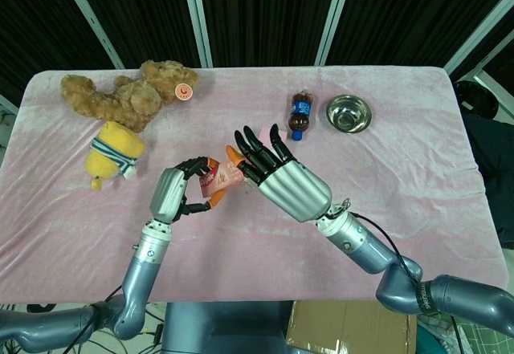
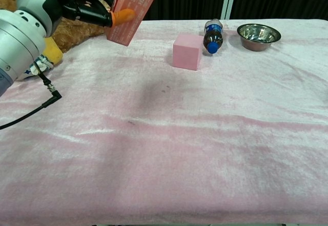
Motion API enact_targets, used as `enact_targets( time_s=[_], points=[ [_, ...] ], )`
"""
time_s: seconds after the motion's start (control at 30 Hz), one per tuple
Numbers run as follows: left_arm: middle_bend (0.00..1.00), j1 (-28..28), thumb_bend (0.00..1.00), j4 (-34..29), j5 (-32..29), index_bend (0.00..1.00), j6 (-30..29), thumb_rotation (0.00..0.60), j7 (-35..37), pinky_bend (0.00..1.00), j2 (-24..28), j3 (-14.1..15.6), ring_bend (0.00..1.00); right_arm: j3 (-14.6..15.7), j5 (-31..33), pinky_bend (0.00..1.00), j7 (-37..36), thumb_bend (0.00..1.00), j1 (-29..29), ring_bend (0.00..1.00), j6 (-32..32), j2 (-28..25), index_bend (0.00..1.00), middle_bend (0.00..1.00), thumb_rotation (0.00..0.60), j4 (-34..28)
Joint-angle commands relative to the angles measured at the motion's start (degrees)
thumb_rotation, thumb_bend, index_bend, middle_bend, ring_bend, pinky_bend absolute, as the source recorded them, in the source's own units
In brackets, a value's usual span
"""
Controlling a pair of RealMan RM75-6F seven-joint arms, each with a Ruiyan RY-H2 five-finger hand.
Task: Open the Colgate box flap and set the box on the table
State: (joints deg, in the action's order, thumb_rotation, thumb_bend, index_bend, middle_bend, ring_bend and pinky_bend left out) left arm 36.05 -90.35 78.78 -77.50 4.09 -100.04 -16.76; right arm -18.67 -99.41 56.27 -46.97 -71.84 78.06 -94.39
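Note:
The Colgate box (image 1: pixel 215 180) is a long red-and-pink carton held tilted in the air above the table. My left hand (image 1: pixel 178 194) grips its lower end, fingers wrapped round it. In the chest view the box (image 2: pixel 134 3) rises out of the top of the frame from the same left hand (image 2: pixel 61 5), so its flap end is out of sight. My right hand (image 1: pixel 287 184) hovers just right of the box with fingers spread and nothing in them; it hides the box's upper end in the head view.
A pink cube (image 2: pixel 187 52) stands mid-table, with a lying cola bottle (image 2: pixel 211 34) and a steel bowl (image 2: pixel 259 34) behind it to the right. A brown teddy bear (image 1: pixel 120 97) and a yellow plush (image 1: pixel 112 152) lie at the far left. A black cable (image 2: pixel 31 114) trails by the left arm.

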Motion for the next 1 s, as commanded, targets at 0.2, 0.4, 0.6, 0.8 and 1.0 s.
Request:
enact_targets(
  time_s=[0.2,0.4,0.6,0.8,1.0],
  points=[
    [0.47,-0.71,0.35,1.09,0.21,0.47,-1.51,0.6,2.34,0.45,-0.94,-0.82,0.38,-1.54,3.11,0.26,1.07,0.27,0.55,0.05,-0.98,0.34,0.07,0.08,0.6,0.04],
    [0.47,-1.51,0.35,1.25,0.47,0.47,-1.32,0.6,1.89,0.45,0.14,0.16,0.38,-2.41,6.55,0.27,2.6,0.27,1.12,0.05,-0.96,0.2,0.06,0.08,0.6,-0.24],
    [0.47,-2.82,0.35,2.07,-0.64,0.47,2.72,0.6,-2.1,0.45,4.72,4.0,0.38,-1.14,9.01,0.26,3.76,0.27,2.93,0.05,-1.29,-0.39,0.06,0.08,0.6,-0.39],
    [0.47,-3.68,0.35,2.2,-2.1,0.47,6.58,0.6,-7.22,0.45,9.0,7.2,0.38,0.45,9.88,0.27,3.6,0.27,4.13,0.05,-1.54,-0.61,0.06,0.08,0.6,-0.3],
    [0.46,-4.43,0.35,2.74,-4.17,0.46,10.71,0.6,-14.21,0.44,12.41,10.92,0.36,2.56,10.54,0.26,2.64,0.27,6.11,0.05,-2.62,-0.45,0.06,0.08,0.6,0.13]
  ],
)
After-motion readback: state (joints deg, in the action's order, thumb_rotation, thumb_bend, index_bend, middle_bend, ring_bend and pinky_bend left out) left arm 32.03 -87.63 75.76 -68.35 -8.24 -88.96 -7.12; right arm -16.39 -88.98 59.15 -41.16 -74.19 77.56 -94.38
